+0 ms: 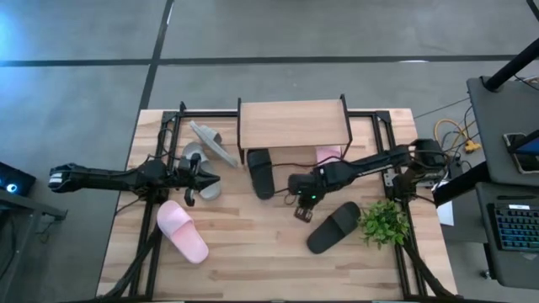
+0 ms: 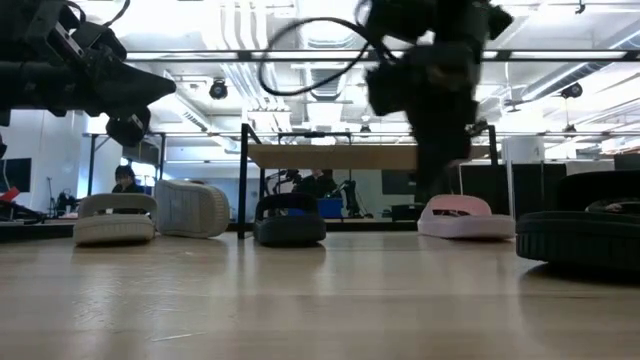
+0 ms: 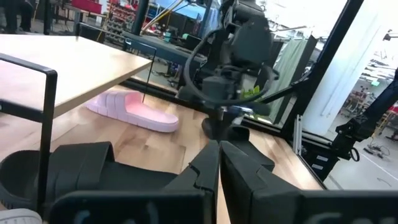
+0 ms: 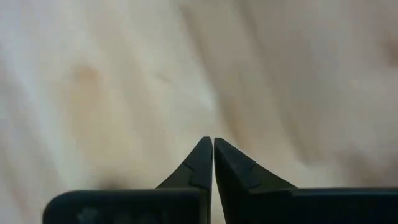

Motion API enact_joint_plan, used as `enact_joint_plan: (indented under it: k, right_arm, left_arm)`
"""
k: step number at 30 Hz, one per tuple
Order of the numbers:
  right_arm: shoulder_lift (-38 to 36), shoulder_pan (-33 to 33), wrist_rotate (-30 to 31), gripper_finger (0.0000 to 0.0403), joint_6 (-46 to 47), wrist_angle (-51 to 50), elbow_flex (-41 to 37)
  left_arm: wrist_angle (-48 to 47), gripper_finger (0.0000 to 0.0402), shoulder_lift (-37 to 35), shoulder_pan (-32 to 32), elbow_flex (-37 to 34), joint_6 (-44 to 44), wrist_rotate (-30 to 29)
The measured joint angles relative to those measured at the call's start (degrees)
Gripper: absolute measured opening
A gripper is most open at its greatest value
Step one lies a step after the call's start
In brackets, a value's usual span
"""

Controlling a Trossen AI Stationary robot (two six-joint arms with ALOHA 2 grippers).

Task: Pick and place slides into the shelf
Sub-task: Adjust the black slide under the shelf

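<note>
Slides lie loose on the counter around the shelf. My right pincer, pressed together and holding nothing, hangs between two black slides; coming down shut, I think it would push one away. My left pincer, also shut, waits near the grey slides. The near counter has free room; the plant crowds the right edge.
</note>
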Motion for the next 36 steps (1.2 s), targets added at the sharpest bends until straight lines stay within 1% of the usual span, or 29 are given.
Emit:
enact_joint_plan:
  k: [1,4,6,7,8,11,12,16,20,21,22,23,24,26,28,30,31,32,34,36]
  right_arm:
    - [0.88,-0.13,-1.03,0.0009,0.95,1.89,0.38]
    - [3.81,-0.22,-0.54,0.0009,3.64,3.16,1.66]
    - [4.56,-0.28,-0.34,0.0009,4.96,3.47,2.95]
    - [4.58,-0.25,0.17,0.0009,5.72,3.53,3.55]
    - [4.43,-0.21,0.75,0.0009,6.08,3.52,4.05]
    - [2.74,-0.17,2.75,0.0009,6.46,3.30,5.20]
    - [1.82,-0.17,3.55,0.0009,6.75,3.36,5.54]
    - [-1.70,-0.23,6.59,0.0009,7.69,3.15,6.24]
    - [-5.32,-0.23,9.70,0.0009,9.68,2.51,6.13]
    - [-6.43,-0.23,10.57,0.0009,9.73,1.98,6.13]
    - [-7.54,-0.21,11.55,0.0009,9.75,1.79,6.13]
    - [-8.60,-0.21,12.34,0.0009,9.75,1.91,6.13]
    - [-9.72,-0.21,12.90,0.0009,9.73,1.79,6.13]
    - [-12.08,-0.21,13.51,0.0009,9.14,1.28,6.09]
    - [-14.72,-0.20,15.25,0.0009,8.85,0.29,6.11]
    - [-17.19,0.02,17.71,0.0009,8.57,-2.81,6.11]
    - [-18.58,0.11,19.22,0.0009,8.42,-4.26,6.11]
    - [-19.84,0.25,21.14,0.0009,8.39,-6.59,6.10]
    - [-22.24,0.72,24.81,0.0009,8.45,-10.40,6.05]
    - [-24.86,1.11,28.08,0.0009,8.70,-13.47,5.91]
  left_arm:
    - [-0.01,0.0000,0.01,0.00,0.00,-1.57,0.02]
    - [-0.39,0.0000,0.11,0.02,0.00,-9.11,1.08]
    - [-1.07,0.0000,0.61,0.02,0.00,-11.47,3.33]
    - [0.27,0.0000,0.93,0.00,0.00,-11.50,3.48]
    - [2.55,0.0000,1.17,0.00,0.00,-11.52,3.21]
    - [14.29,0.0000,1.28,0.09,0.16,-11.48,-1.01]
    - [17.63,0.0000,1.18,0.11,0.36,-11.23,-1.61]
    - [25.90,0.0000,1.70,0.11,2.39,-12.20,-2.17]
    - [40.62,0.0000,3.80,0.11,5.36,-12.85,-4.05]
    - [42.12,0.0000,4.69,0.11,6.68,-12.35,-4.02]
    - [41.65,0.0000,5.65,0.10,8.48,-11.86,-3.53]
    - [38.66,0.0000,6.46,0.10,10.49,-11.67,-2.22]
    - [32.62,0.0000,7.33,0.08,13.05,-11.60,-0.89]
    - [14.33,0.0000,9.66,-0.02,19.75,-11.47,0.73]
    - [-7.39,0.0000,13.63,-0.36,27.66,-9.37,1.73]
    - [-22.57,0.0000,19.72,-0.80,34.38,-5.71,1.84]
    - [-27.76,0.0000,22.39,-1.04,36.93,-4.76,1.91]
    - [-30.73,0.0000,24.89,-1.34,39.04,-4.09,2.25]
    - [-30.98,0.0000,30.60,-2.40,42.05,-3.76,4.36]
    - [-31.40,0.0000,36.05,-4.08,44.19,-3.76,5.16]
